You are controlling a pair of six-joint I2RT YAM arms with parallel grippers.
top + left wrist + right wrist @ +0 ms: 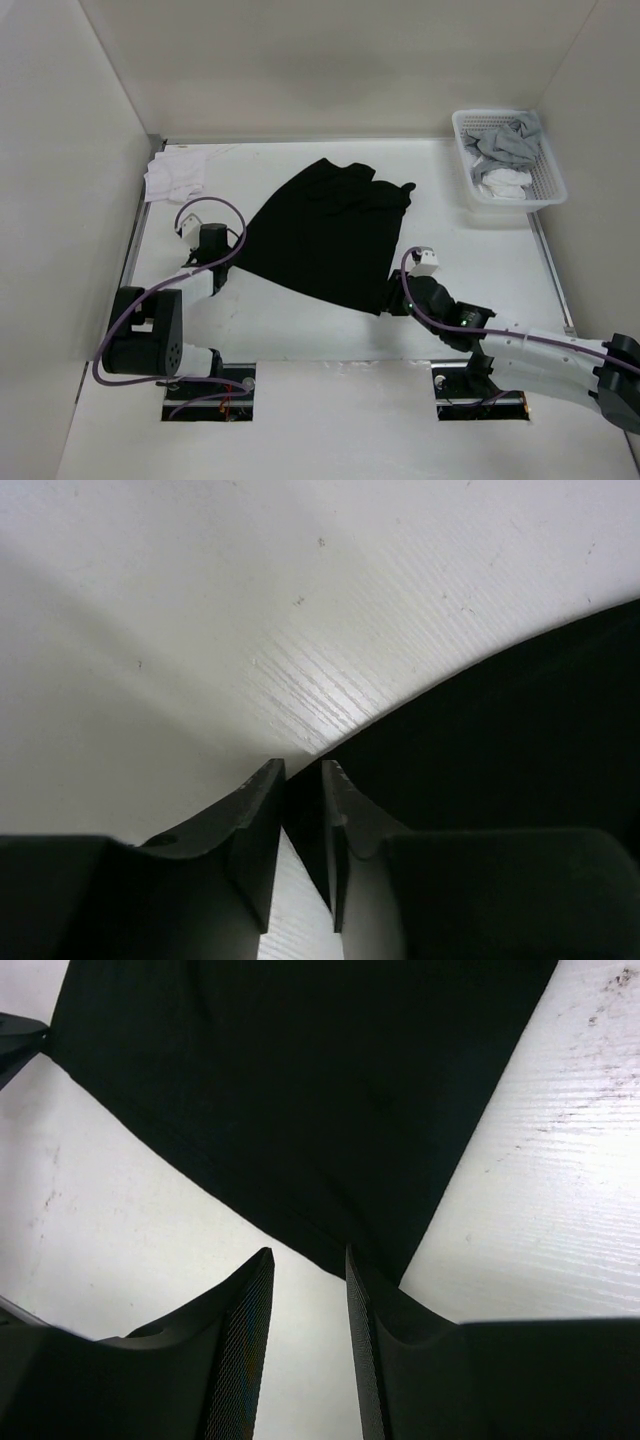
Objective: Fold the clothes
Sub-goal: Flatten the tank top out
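Progress: early, no fold seen | shirt [325, 235] spread rumpled mid-table [480, 270] | left gripper [303, 770]: jaws narrowed around near-left edge, grip cannot be told | right gripper [308, 1255]: jaws apart at near-right corner, nothing held | remaining: every fold judged outstanding

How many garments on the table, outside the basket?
2: black T-shirt mid-table; white cloth in the far left corner. More could hide under either.
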